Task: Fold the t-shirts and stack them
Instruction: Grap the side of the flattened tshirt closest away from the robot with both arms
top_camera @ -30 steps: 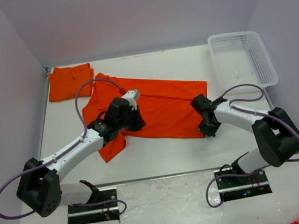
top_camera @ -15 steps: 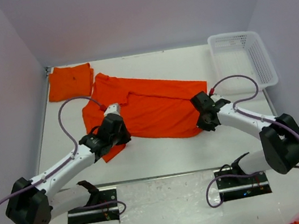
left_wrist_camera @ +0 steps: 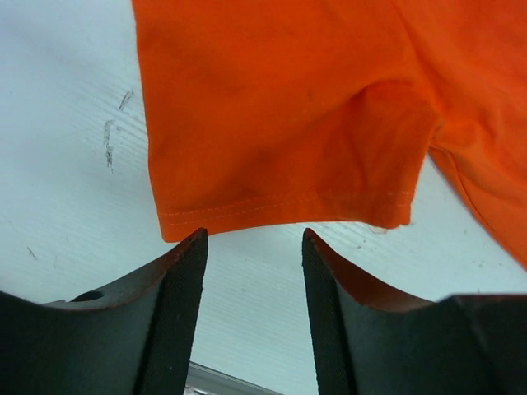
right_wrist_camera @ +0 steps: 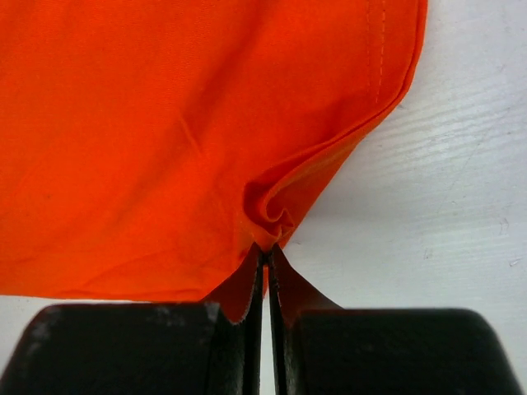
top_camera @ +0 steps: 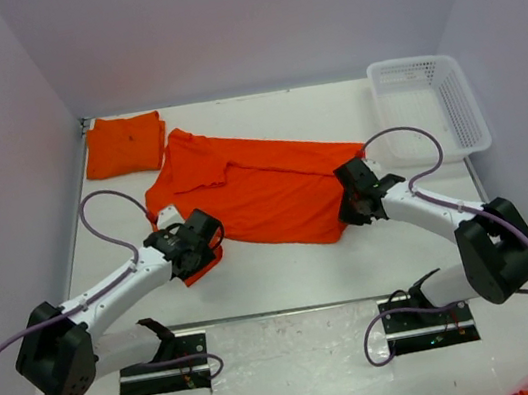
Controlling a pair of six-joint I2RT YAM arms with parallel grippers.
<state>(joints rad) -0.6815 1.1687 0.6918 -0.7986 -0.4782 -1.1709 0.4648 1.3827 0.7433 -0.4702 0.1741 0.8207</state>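
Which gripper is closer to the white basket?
Right. The right gripper sits off the white basket's near-left corner, pinching the spread t-shirt's edge. The left gripper is far across the table, open by that t-shirt's sleeve.

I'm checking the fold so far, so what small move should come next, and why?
Probably the right gripper should open its jaws and drop the shirt. The right jaws are shut on a bunched edge, while the left gripper stands open short of the sleeve hem, holding nothing. The shirt lies spread on the table, so closing on the hem would give both grippers a hold for the fold.
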